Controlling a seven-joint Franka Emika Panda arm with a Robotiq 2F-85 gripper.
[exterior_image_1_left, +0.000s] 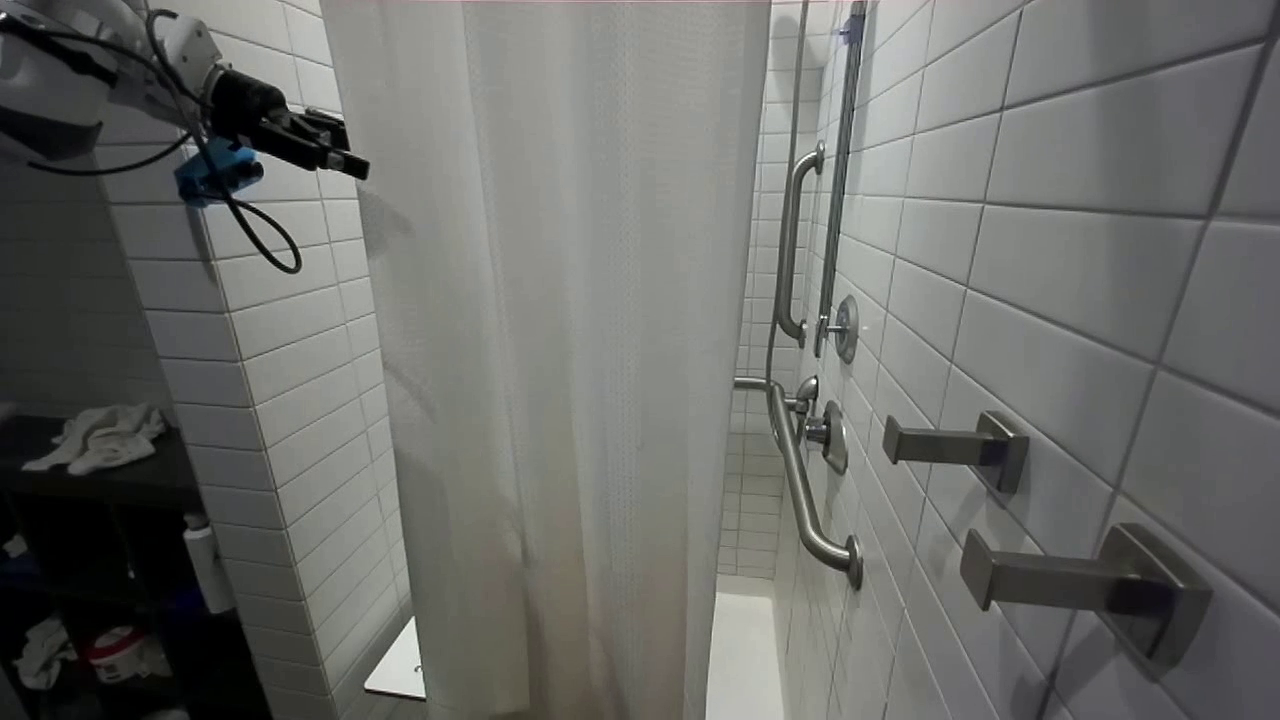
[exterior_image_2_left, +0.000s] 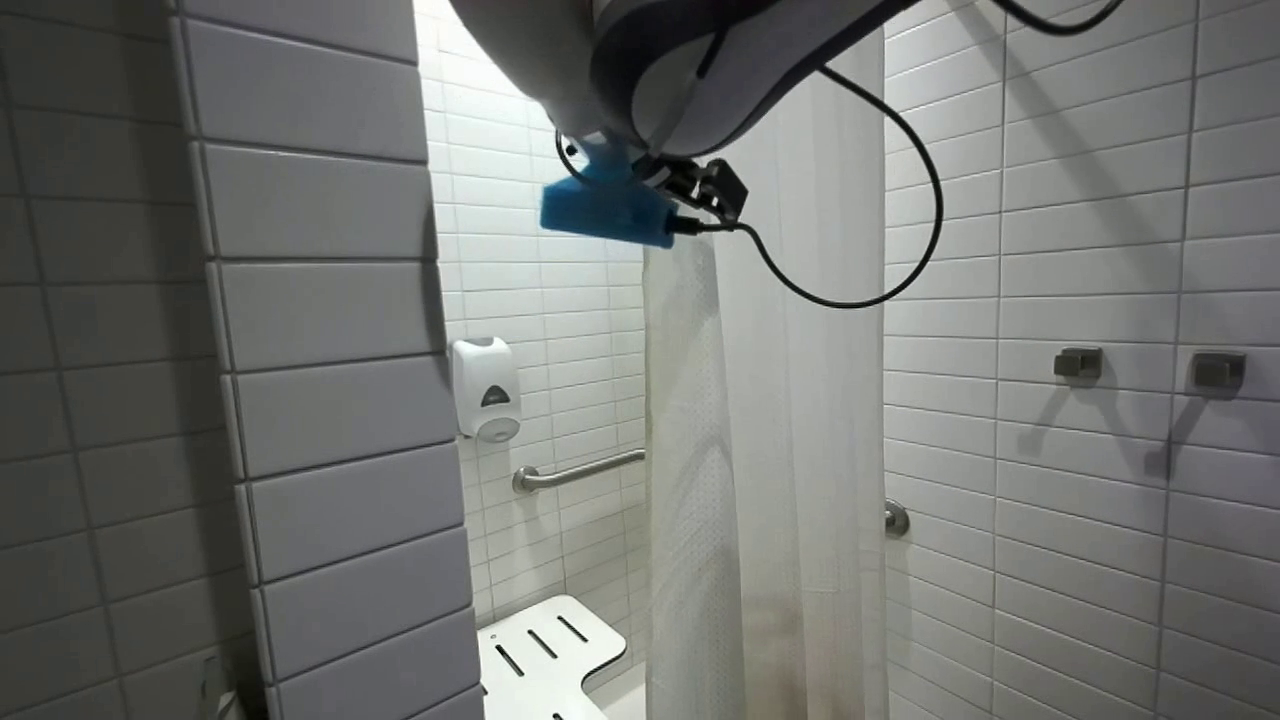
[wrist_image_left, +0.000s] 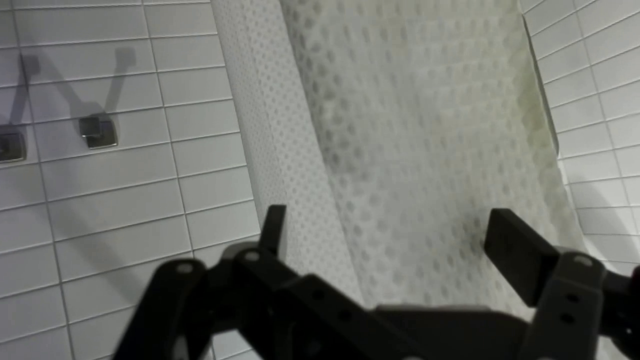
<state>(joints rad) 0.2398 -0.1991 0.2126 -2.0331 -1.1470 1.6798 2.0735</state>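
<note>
A pale, dotted shower curtain (exterior_image_1_left: 570, 350) hangs in folds, and it shows in the other views as well (exterior_image_2_left: 790, 420). My black gripper (exterior_image_1_left: 347, 150) is up at the curtain's edge, beside the tiled pillar. In the wrist view the gripper (wrist_image_left: 387, 222) stands open, its fingers (wrist_image_left: 517, 250) wide apart. Curtain cloth (wrist_image_left: 400, 165) fills the background between them, with a fold running down past the left finger. Whether either finger touches the cloth I cannot tell. From behind the arm, much of the gripper (exterior_image_2_left: 722, 190) is hidden.
A tiled pillar (exterior_image_2_left: 340, 310) stands close beside the arm. Metal hooks (exterior_image_1_left: 945, 445) and a grab bar (exterior_image_1_left: 810, 490) stick out from the tiled wall. Past the curtain are a soap dispenser (exterior_image_2_left: 487, 390) and a white slotted seat (exterior_image_2_left: 550, 650). A cable (exterior_image_2_left: 935, 200) loops from the arm.
</note>
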